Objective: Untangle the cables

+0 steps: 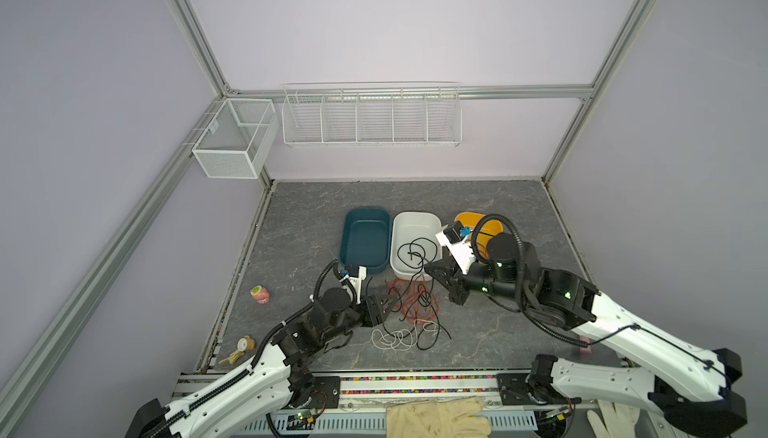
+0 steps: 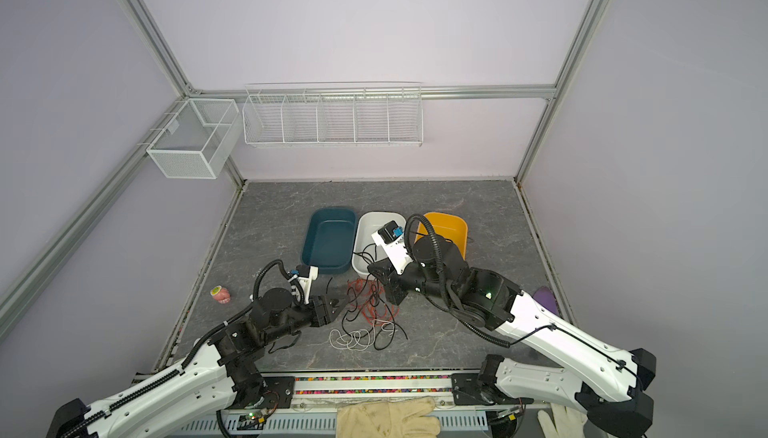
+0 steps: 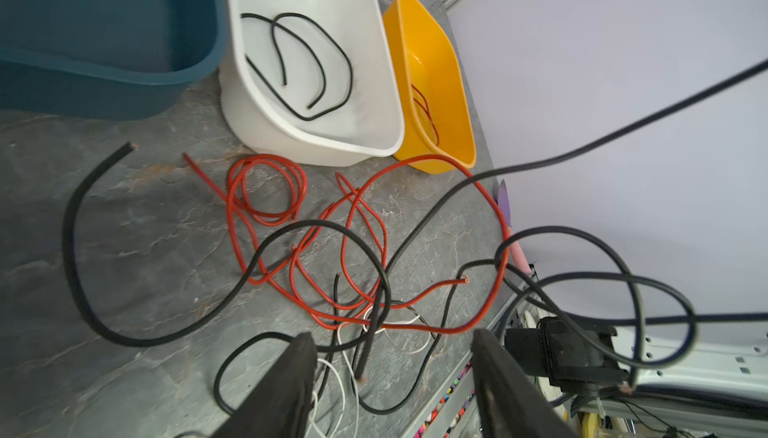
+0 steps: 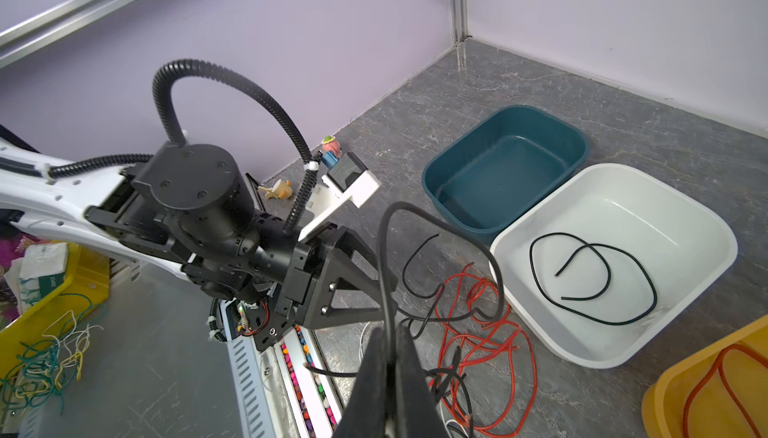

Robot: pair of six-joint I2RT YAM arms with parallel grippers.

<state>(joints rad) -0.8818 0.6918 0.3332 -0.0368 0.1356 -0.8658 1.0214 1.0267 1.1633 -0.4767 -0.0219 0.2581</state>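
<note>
A tangle of red cables [image 1: 415, 305], black cables [image 1: 428, 332] and a white cable [image 1: 395, 339] lies on the grey table in front of the bins. My left gripper [image 1: 388, 305] [image 3: 395, 378] stands open at the tangle's left edge. A loose black cable end [image 3: 365, 357] lies between its fingers, unheld. My right gripper [image 1: 429, 267] [image 4: 390, 344] is above the tangle's far right side, shut on a black cable [image 4: 381, 249] that loops up from its jaws. Another black cable [image 4: 590, 278] lies in the white bin [image 1: 415, 220], and a red cable [image 4: 723, 378] in the orange bin [image 1: 467, 218].
A teal bin [image 1: 365, 213] stands left of the white one. A pink toy [image 1: 259, 294] and a wooden toy [image 1: 241, 346] lie at the left edge. Gloves [image 1: 436, 417] rest on the front rail. A wire rack [image 1: 372, 116] and a mesh basket [image 1: 235, 137] hang on the walls.
</note>
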